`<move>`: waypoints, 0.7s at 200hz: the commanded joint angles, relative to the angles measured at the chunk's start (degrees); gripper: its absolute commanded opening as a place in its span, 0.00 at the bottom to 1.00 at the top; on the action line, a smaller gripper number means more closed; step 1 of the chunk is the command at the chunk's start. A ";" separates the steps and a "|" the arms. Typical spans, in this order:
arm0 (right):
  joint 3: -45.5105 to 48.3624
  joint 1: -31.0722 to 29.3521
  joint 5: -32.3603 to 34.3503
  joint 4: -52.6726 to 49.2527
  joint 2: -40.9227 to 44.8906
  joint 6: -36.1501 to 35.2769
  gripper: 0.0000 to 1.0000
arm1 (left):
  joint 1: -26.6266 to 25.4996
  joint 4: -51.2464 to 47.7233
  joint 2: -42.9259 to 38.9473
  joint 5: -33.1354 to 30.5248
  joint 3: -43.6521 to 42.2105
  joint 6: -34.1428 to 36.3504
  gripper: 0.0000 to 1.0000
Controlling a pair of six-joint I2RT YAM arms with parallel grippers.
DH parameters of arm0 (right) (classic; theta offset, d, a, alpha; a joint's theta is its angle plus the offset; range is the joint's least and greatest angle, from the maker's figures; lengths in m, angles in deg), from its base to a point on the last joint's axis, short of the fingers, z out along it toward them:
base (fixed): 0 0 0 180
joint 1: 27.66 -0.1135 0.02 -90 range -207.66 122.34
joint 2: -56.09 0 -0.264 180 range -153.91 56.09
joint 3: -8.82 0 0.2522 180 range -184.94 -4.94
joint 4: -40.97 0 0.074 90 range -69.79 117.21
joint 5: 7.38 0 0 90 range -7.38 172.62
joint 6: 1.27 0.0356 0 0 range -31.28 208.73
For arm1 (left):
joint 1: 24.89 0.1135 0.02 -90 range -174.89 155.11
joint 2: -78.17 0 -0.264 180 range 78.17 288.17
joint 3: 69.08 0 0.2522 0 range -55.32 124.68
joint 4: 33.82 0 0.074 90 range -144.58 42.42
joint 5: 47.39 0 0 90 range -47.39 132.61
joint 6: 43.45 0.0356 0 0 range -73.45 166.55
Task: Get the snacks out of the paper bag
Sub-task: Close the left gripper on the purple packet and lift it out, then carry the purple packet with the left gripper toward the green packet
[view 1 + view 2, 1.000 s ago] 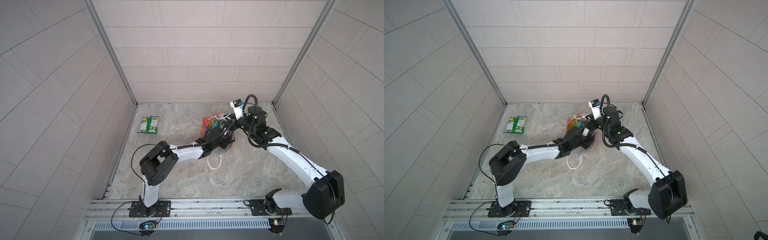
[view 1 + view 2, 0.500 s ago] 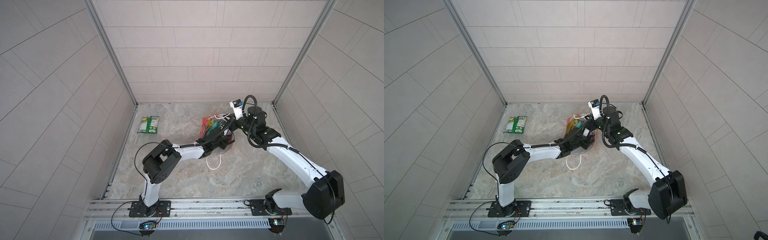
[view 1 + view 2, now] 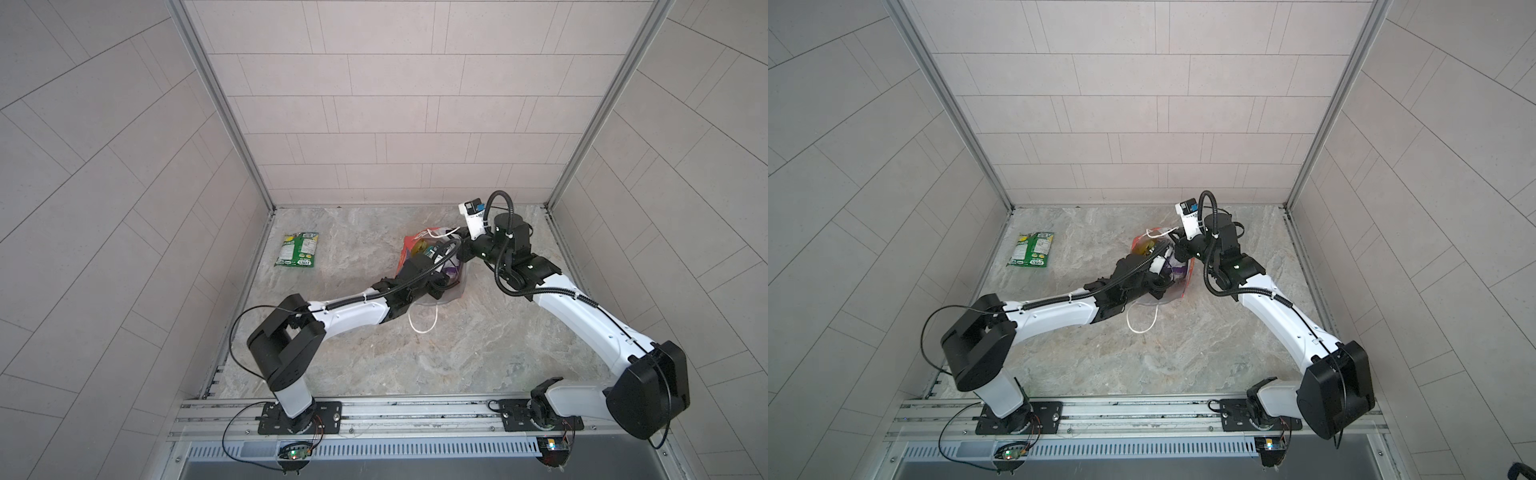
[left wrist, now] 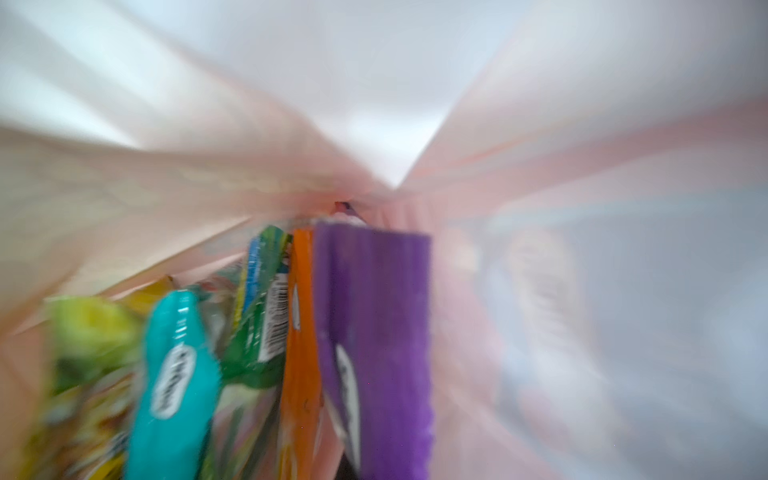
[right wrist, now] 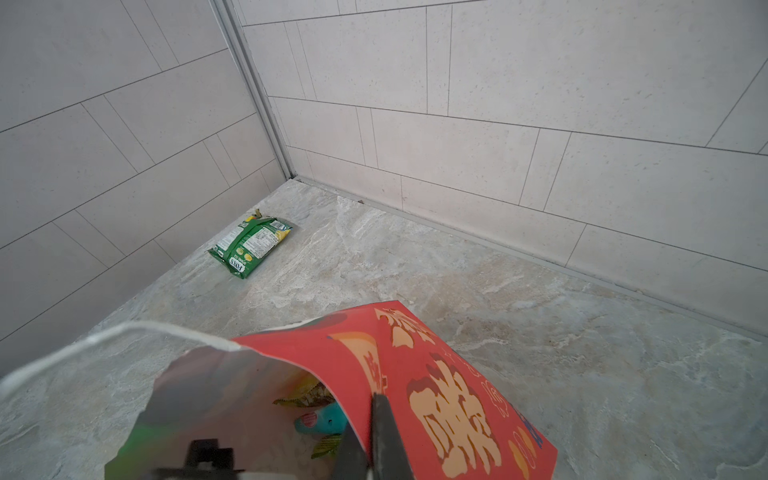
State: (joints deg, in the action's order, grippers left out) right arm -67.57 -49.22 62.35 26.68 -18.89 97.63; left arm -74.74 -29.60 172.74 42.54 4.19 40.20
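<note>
Paper bag (image 3: 409,245), red with gold characters, sits on the marbled desk (image 3: 478,345) with its mouth open toward the left arm. All positions below are taken from the bag.

Right hand (image 5: 368,419): fingers (image 5: 384,432) together on the bag's red front wall at the rim, one outside on the print and one inside. In both top views this hand is at the bag's far edge.

Left hand (image 3: 441,283): reached in through the bag's mouth, wrist at the rim. Fingers are together. Whether they have a packet between them I cannot tell, because the wrist view from inside is blurred and shows no fingers.

Snacks inside the bag, standing on edge side by side in the left wrist view:
- purple packet (image 4: 374,332), nearest the lens
- orange packet (image 4: 301,353), touching the purple one
- green packet with a barcode (image 4: 266,320)
- teal packet (image 4: 174,374)
- yellow-green packet (image 4: 87,332), at the far side of the row

Outside the bag: one green FOX'S packet (image 3: 298,249) lies flat on the desk, well apart from the bag, on the side away from the right arm.

One white cord handle (image 3: 422,331) trails from the bag's mouth in a loop on the desk, on the near side of the bag.
</note>
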 commanded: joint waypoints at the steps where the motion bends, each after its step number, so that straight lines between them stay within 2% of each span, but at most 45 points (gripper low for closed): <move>1: -0.08 0.56 1.36 3.07 1.04 -0.47 0.00 | 0.20 4.62 -6.55 1.58 -1.39 0.64 0.03; 42: -0.35 0.89 2.07 2.47 1.12 -0.38 0.00 | 0.18 1.27 -15.74 3.90 -5.27 1.07 0.00; 80: -0.31 1.15 2.33 2.47 1.06 -0.23 0.00 | 0.57 -6.36 -25.88 -0.78 -7.32 5.19 0.00; 97: -0.24 1.25 2.71 2.45 1.16 -0.22 0.00 | 1.31 -12.47 -29.60 -4.14 -5.69 6.58 0.00; 140: -0.06 1.52 2.65 2.69 1.24 0.09 0.00 | 5.52 -26.50 -36.90 -7.91 -0.21 9.03 0.00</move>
State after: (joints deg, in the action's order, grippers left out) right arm -67.52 -48.15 64.32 26.66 -18.94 97.59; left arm -70.95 -48.42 139.84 38.80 -0.45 46.50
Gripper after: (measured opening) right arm 0.050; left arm 0.050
